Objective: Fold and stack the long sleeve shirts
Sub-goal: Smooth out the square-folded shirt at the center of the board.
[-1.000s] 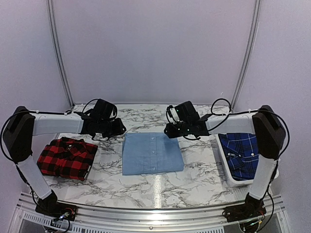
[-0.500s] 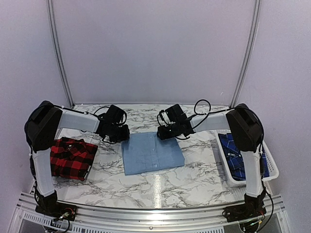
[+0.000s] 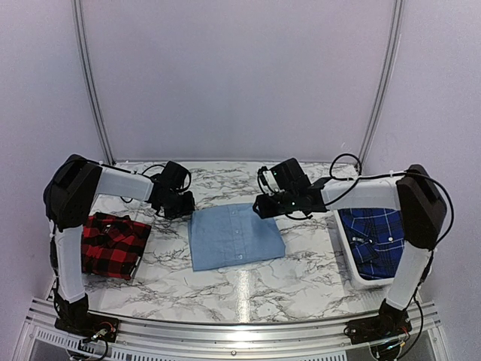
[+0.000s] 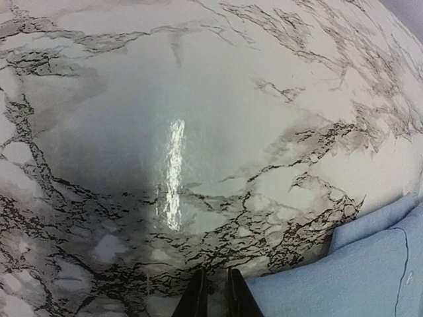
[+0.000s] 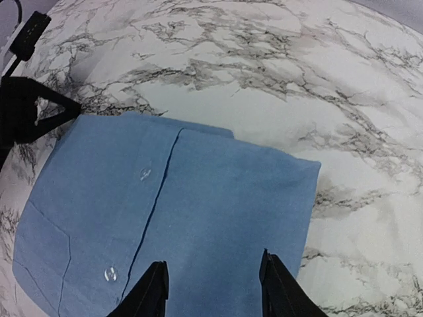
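The plain light blue shirt [image 3: 234, 237] lies folded flat in the middle of the table. The red-and-black check shirt [image 3: 111, 244] lies folded at the left. The dark blue plaid shirt [image 3: 376, 235] sits in a white basket [image 3: 347, 248] at the right. My left gripper [image 3: 183, 204] is low over bare table just off the blue shirt's far left corner [image 4: 344, 277]; its fingers [image 4: 196, 300] are nearly together with nothing between them. My right gripper [image 3: 261, 206] is open and empty above the blue shirt's far right part [image 5: 198, 211], with fingers [image 5: 155, 290] spread over the cloth.
The table is marble-patterned [image 3: 301, 271]. The white basket stands along the right edge. Metal frame rails run up the back wall at the left and right.
The blue shirt has been turned slightly since a second ago. The left gripper has come down to just over the table, and the right one is about where it was then.
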`<state>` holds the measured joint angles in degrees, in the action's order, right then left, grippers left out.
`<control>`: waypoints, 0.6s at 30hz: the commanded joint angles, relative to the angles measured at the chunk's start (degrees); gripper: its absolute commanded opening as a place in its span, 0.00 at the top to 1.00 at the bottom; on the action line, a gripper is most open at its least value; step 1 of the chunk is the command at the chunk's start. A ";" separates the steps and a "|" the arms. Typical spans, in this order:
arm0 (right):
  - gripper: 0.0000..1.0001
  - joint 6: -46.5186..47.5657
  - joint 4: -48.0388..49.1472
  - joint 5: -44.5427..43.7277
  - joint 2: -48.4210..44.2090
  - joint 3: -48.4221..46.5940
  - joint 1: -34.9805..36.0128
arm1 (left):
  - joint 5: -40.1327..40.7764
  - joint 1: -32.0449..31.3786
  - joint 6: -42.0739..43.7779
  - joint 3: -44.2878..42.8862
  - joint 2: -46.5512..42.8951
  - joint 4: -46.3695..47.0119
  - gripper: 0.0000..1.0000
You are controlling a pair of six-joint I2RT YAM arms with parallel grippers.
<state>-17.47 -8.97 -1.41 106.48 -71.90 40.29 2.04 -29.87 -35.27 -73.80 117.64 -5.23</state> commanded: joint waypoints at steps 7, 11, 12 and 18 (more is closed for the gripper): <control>0.56 -8.62 2.72 -1.32 -4.75 15.59 5.13 | -1.86 0.42 2.78 -5.46 0.43 -5.32 0.86; 0.55 -11.06 2.79 -1.65 -6.32 17.63 6.25 | -3.80 0.51 3.30 -4.68 -3.45 -7.03 0.81; 0.55 -11.54 2.62 -1.81 -7.36 18.16 6.29 | -4.55 0.51 3.40 -3.59 -5.11 -7.34 0.79; 0.54 -14.48 1.93 -1.42 -12.53 21.26 7.76 | -9.87 0.43 1.90 5.62 -14.70 -7.44 0.66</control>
<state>-28.75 -6.98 -2.28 97.32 -51.62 46.52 -3.07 -29.67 -32.82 -73.54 110.24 -10.24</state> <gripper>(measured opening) 0.459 0.304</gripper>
